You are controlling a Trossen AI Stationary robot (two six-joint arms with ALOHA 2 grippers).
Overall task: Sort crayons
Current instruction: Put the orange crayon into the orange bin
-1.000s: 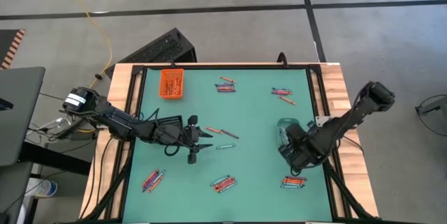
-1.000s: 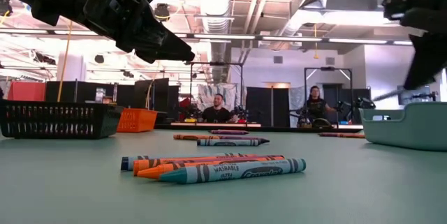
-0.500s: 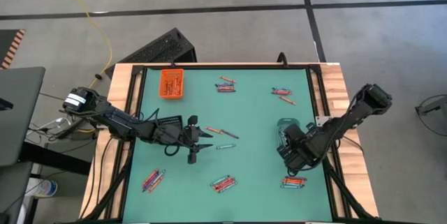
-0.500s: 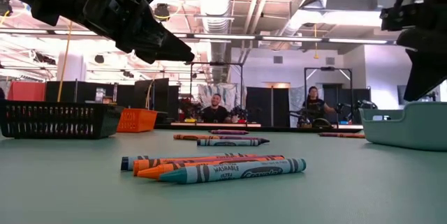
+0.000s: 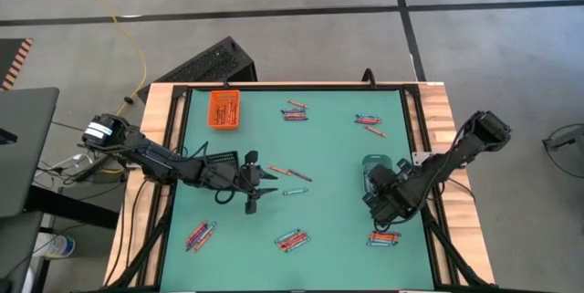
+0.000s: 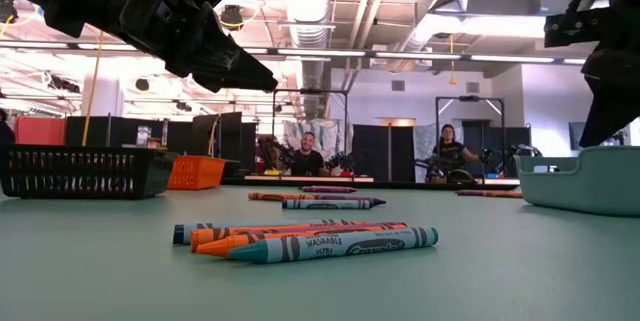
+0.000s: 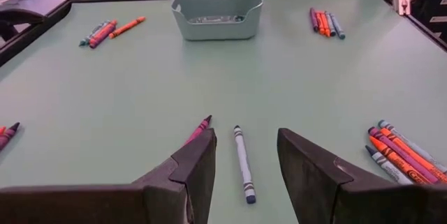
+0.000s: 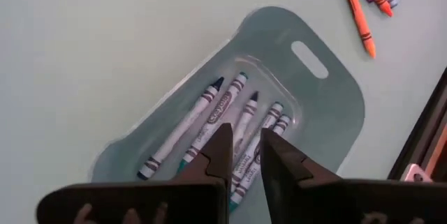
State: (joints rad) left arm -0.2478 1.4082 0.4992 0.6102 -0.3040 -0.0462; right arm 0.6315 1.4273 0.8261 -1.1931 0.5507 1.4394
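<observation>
The counter (image 5: 328, 147) has a smooth, matt green top with bare wood along its sides. The crayons (image 6: 310, 242) look waxy under printed paper wrappers. The pale clear tray (image 8: 328, 112) is smooth, faintly glossy plastic; the orange tray (image 5: 224, 109) and black tray (image 6: 80, 172) are plastic mesh, probably. The jaws are matt black.

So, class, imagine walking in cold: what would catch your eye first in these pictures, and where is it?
Probably the clear tray on the table's right side, with several blue crayons lying in it and the right pincer right above them, empty. Next, the crayon clusters scattered across the green table, like the bunch closest in the low view. The left pincer hangs open over a lone blue crayon mid-table.
</observation>
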